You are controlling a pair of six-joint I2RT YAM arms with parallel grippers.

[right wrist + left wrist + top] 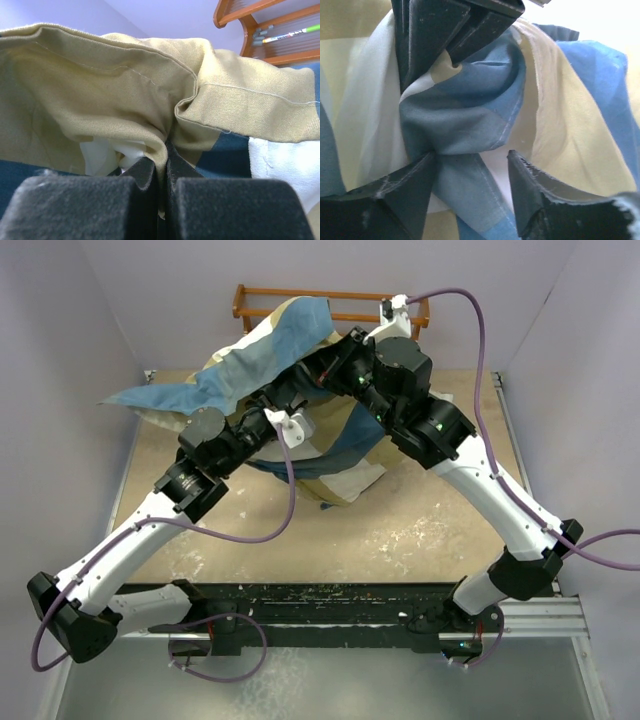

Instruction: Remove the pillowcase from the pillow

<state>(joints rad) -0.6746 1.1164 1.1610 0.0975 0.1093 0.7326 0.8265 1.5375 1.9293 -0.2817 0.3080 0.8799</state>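
Holds the pillowcase (270, 350) bunched and lifted over the back of the table (430, 530), between the 2 arms. Pinches a folded tan hem with the right gripper (165, 165), fingers closed tight on it. Straddles a blue twist of cloth with the left gripper (472, 160), fingers apart, without clamping it. Likely handles light, limp and slippery; best taken at the stitched, doubled hem for a surer bite. Shows the whole drape only from above, the hem stitching only from the right wrist. Cannot tell the pillow from the white cloth blocks.
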